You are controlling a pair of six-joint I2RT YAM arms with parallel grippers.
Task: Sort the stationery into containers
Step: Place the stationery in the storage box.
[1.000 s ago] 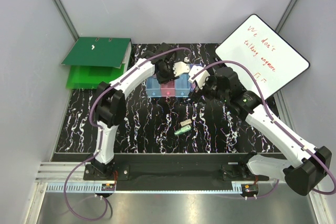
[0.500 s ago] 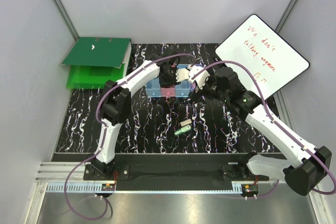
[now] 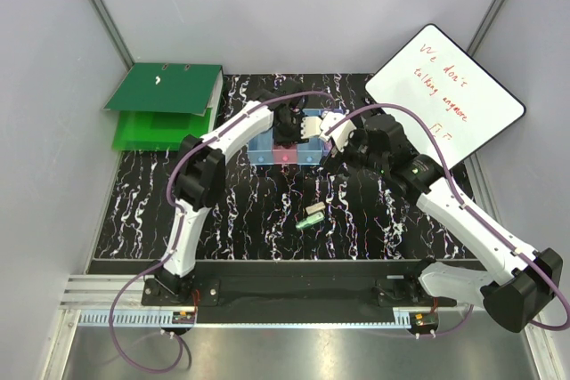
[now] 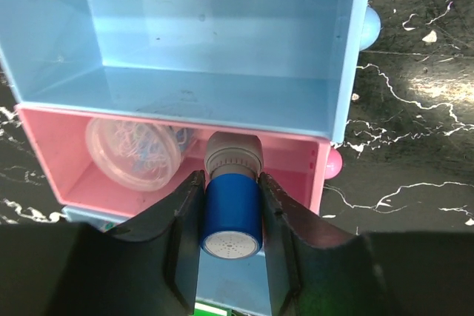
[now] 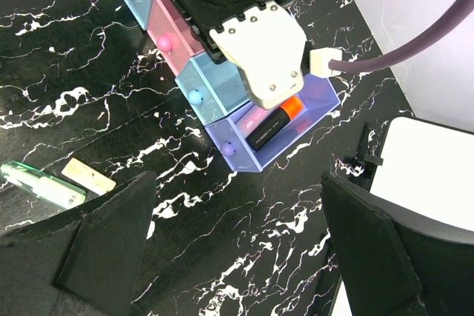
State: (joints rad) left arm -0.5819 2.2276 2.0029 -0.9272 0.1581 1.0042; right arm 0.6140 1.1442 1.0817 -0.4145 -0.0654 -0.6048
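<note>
**Top view.** The left arm reaches far forward and arches over the row of containers (image 3: 283, 154). The left gripper (image 3: 290, 127) hangs above the middle bins. The right arm bends in from the right, and the right gripper (image 3: 333, 147) sits just beside the row's right end. A green piece (image 3: 310, 221) and a beige piece (image 3: 314, 208) lie loose on the table (image 3: 232, 211), well apart from the bins.

**Left wrist.** The left gripper is clamped on a blue tube (image 4: 232, 212) with a grey cap, held across the body just below the cap. It is tilted down over the pink bin (image 4: 296, 175), where a clear round box of clips (image 4: 133, 152) already rests. The blue bin (image 4: 222, 49) beyond looks bare. My judgement is that the tube is light, stiff and smooth-walled. It is likely to roll or slip if pinched near an end, so the mid-body hold seems right.

**Right wrist.** The right gripper (image 5: 241, 246) is spread wide and holds nothing, pointing down at the table before the purple bin (image 5: 296, 142). An orange-tipped marker (image 5: 272, 125) lies inside that bin. I would take the green and beige pieces across their narrow sides.
</note>
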